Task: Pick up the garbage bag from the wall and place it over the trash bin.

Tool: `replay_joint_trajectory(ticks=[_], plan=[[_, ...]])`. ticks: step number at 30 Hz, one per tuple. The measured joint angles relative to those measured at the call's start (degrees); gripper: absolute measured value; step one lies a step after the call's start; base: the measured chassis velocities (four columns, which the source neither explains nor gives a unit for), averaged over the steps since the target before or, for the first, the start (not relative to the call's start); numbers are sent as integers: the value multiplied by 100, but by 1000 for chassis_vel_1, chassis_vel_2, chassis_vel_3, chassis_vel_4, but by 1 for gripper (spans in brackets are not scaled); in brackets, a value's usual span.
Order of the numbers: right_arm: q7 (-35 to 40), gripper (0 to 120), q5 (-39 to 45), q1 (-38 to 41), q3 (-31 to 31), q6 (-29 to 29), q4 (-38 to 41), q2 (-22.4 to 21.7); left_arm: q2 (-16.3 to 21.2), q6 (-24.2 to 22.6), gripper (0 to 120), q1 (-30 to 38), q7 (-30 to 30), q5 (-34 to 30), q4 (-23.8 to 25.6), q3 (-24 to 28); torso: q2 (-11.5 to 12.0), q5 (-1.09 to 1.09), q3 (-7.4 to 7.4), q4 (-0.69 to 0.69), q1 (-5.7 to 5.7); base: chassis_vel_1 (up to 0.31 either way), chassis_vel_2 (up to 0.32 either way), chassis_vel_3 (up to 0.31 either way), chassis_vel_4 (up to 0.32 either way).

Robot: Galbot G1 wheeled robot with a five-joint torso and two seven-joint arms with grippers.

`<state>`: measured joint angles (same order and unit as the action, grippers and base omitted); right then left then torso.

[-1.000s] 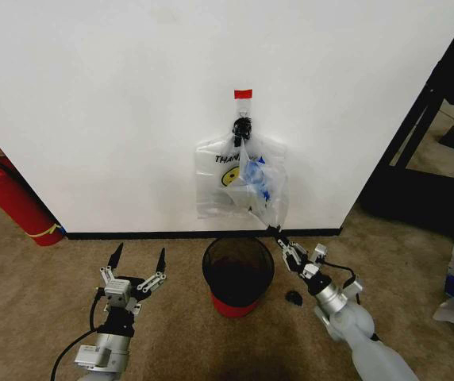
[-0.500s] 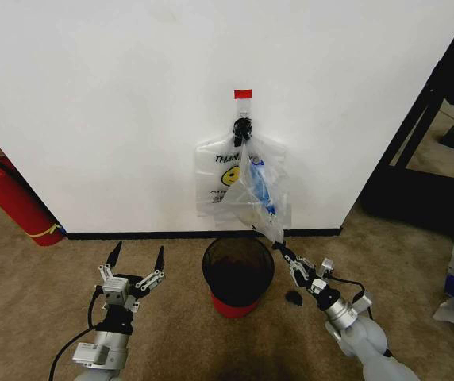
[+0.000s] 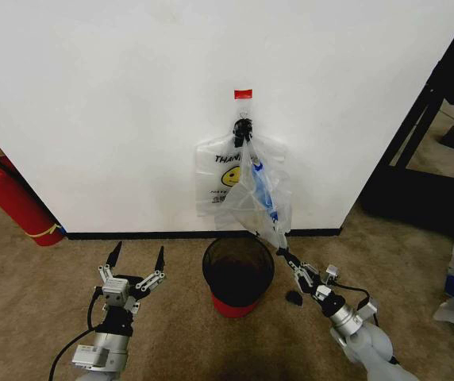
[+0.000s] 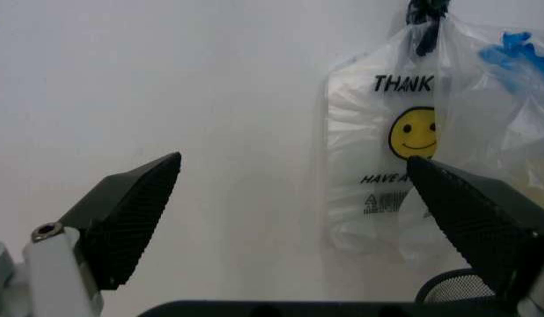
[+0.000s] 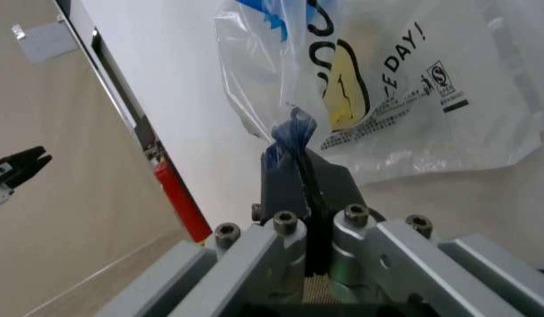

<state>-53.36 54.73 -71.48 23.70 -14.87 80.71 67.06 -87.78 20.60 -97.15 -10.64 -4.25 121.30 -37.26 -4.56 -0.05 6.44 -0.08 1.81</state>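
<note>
To the right of the trash bin (image 3: 238, 270), your right gripper (image 3: 284, 255) pinches the garbage bag (image 3: 247, 186), which may tear on its hook (image 3: 243, 127); left gripper (image 3: 137, 268) gapes wide.

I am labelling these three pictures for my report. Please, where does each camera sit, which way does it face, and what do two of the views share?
Head view: on the robot's head, facing forward and down at the wall, hanging garbage bag and trash bin; both arms show.
Left wrist view: behind the open left gripper, facing the wall.
Right wrist view: behind the right gripper, shut on a corner of the garbage bag.
Shared: all three views show the bag's smiley print.
</note>
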Motion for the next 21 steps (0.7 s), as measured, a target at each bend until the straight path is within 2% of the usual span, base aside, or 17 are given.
replay_joint_trajectory(ticks=[5, 17, 21], plan=[[156, 0, 53, 70, -90, -130, -21, 50, -23, 4, 100, -21, 0, 29, 20, -2, 0, 0, 0, 0, 0, 0, 0, 0, 0], [1743, 0, 177, 665, -820, -714, 317, 5, -65, 5, 100, 41, -1, 75, -77, -8, 0, 1, 1, 1, 0, 0, 0, 0, 0], [1928, 2, 22, 702, -912, -736, 527, -73, -52, 5, 100, 67, 1, 50, -128, -21, 0, 0, 1, 1, 0, 0, 0, 0, 0]])
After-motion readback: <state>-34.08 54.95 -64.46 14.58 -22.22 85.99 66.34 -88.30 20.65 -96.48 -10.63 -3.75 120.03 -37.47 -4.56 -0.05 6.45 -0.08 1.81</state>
